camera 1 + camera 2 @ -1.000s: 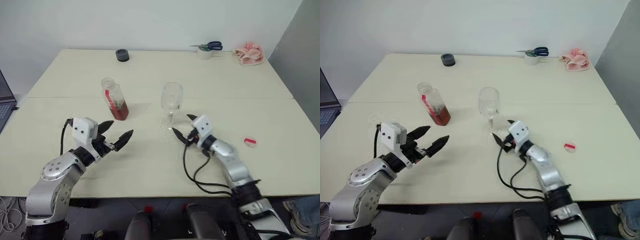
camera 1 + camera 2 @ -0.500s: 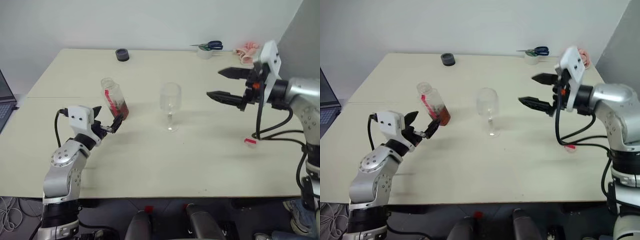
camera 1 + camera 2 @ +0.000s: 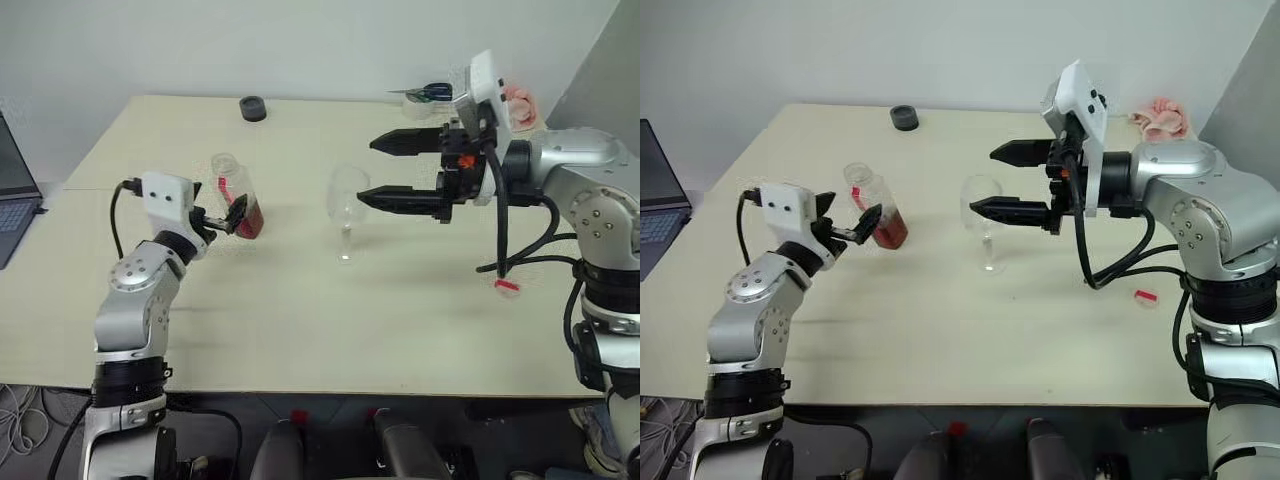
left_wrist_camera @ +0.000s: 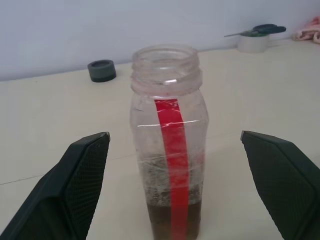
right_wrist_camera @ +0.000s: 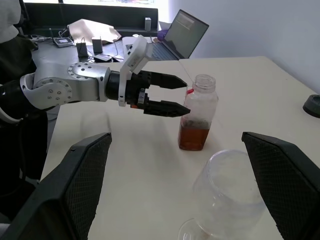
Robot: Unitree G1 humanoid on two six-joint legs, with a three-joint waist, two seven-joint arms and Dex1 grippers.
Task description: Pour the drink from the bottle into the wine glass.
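Left tool (image 4: pixel 172 190) just short of uncapped, red-striped bottle (image 4: pixel 169 150)

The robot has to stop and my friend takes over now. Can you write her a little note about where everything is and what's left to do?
Left pincer: open, level with the bottle, fingertips just short of it, not gripping.
Right pincer: open, raised above the table, pointing at the wine glass, holding nothing.
The bottle stands upright, uncapped, with the drink low in its bottom. A small red cap lies on the table at the robot's right. The wine glass stands upright and looks empty.
Done: bottle opened. Left: grip the bottle, lift, pour into the glass.
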